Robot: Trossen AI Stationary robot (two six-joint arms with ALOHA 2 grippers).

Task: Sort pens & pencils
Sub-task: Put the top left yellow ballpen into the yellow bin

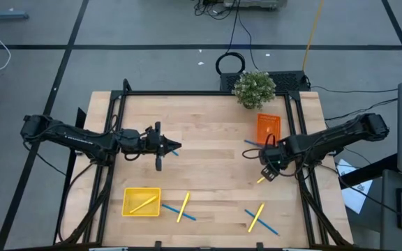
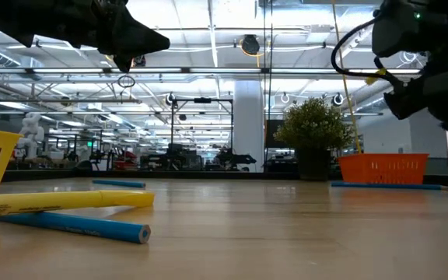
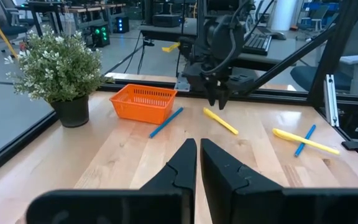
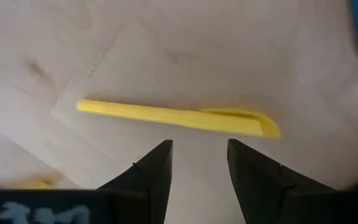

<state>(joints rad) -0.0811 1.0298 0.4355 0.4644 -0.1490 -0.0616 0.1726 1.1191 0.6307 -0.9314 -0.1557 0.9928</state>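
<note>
Your right gripper [image 1: 269,171] hangs above a yellow pen [image 4: 178,118] near the table's [image 1: 208,160] right edge, fingers [image 4: 151,171] parted and holding nothing. In the right wrist view the pen's long axis lies crosswise to the fingers; from above only its end shows beside the gripper, so its heading on the table is hard to tell.

Your left gripper [image 1: 165,146] waits over the left-centre of the table, fingers [image 3: 185,163] pressed together, empty, with a blue pen [image 1: 175,149] partly hidden beneath its fingers.

The orange tray [image 1: 268,127] sits at the right rear beside a plant [image 1: 254,88]; another blue pen [image 3: 166,122] lies diagonally against its front.

The yellow tray [image 1: 142,201] at front left holds one yellow stick [image 1: 142,203], lying diagonally.
</note>
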